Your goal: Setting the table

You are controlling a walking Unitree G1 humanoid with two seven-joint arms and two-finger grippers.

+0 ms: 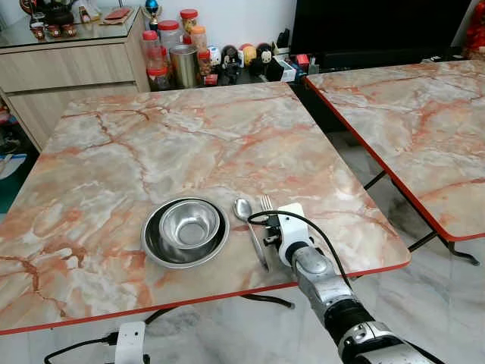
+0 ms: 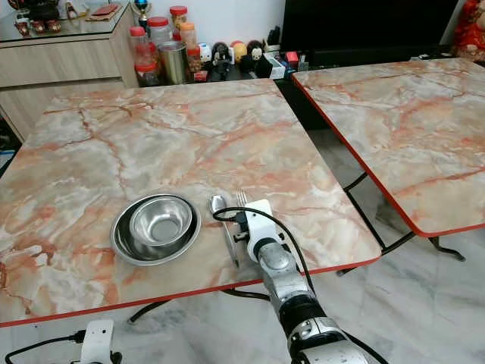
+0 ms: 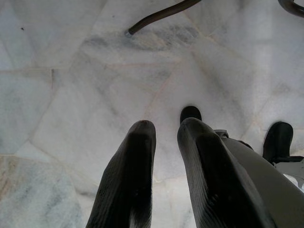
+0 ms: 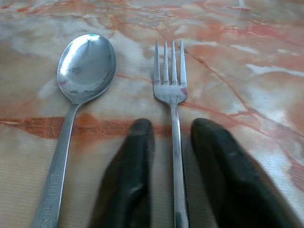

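A steel bowl [image 1: 189, 224] sits inside a steel plate [image 1: 154, 252] near the front edge of the marble table [image 1: 189, 136]. Right of the plate lie a spoon [image 4: 87, 61] and a fork [image 4: 169, 76], side by side, with their heads pointing away from me. My right gripper [image 4: 171, 126] is open and low over the table, one finger on each side of the fork's handle. The fork lies flat on the marble. My left gripper [image 3: 166, 126] hangs below the table over the floor, its fingers a little apart with nothing between them.
A second marble table [image 1: 424, 114] stands to the right across a narrow gap. Jars and figurines [image 1: 182, 53] line a low shelf behind the table, beside a wooden cabinet [image 1: 68, 72]. A black cable [image 1: 318, 235] loops over my right wrist.
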